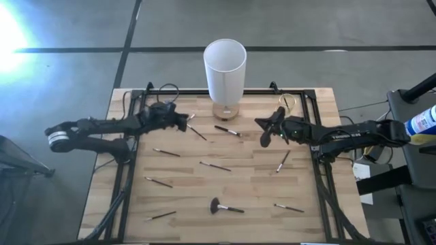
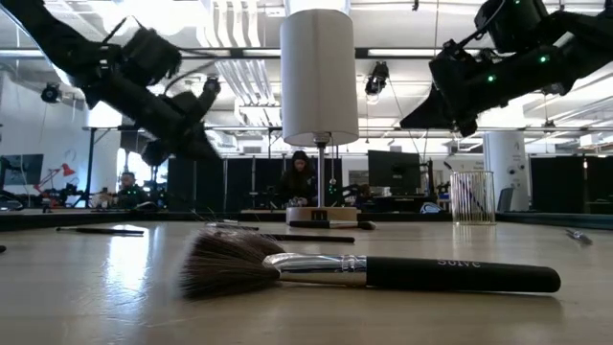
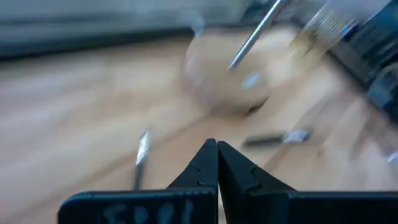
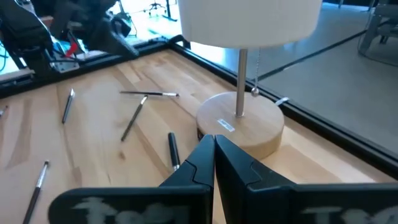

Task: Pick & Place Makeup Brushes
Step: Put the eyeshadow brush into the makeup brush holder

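Your makeup brushes point(image 1: 215, 166) lay flat, scattered apart across wooden table point(image 1: 320, 224); thin dark sticks, some silver-ferruled. Wide fluffy-headed brush point(image 1: 225, 207) lay near front edge, centre.

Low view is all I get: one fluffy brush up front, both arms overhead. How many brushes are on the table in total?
Observer: The high view shows ten lying loose on the table. Your fluffy brush is near the front edge.
Operator: Is either gripper holding one?
Observer: Not that I can see. In the wrist views the left gripper and right gripper are both shut, with nothing visible between the fingers.
Operator: Where is the right one aimed?
Observer: At the lamp base. A thin brush lies on the wood just short of it.
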Controlling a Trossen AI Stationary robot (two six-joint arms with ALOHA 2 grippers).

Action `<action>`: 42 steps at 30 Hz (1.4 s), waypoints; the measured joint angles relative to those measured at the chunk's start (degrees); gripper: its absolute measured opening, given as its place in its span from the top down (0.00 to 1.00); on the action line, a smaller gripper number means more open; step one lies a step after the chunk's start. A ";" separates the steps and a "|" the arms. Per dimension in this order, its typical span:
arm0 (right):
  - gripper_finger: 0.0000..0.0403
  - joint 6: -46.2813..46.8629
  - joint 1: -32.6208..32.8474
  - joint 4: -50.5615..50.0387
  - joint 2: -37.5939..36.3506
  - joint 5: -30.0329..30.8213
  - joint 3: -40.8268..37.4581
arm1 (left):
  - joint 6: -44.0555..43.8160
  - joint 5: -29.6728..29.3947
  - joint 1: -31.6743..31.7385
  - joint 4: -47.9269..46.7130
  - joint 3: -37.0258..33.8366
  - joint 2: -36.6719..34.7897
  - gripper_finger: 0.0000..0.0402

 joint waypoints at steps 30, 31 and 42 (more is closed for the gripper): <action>0.98 -1.79 0.00 2.62 2.86 -0.13 -0.02 | 13.09 -0.76 7.23 -24.88 4.94 14.07 0.75; 0.98 -1.79 -0.01 2.62 2.86 -0.13 -0.02 | 13.23 -0.71 7.23 -24.84 4.92 14.44 0.76; 0.98 -1.77 -0.02 2.60 2.86 -0.13 -0.02 | 13.82 0.31 7.18 -23.83 1.72 16.33 0.99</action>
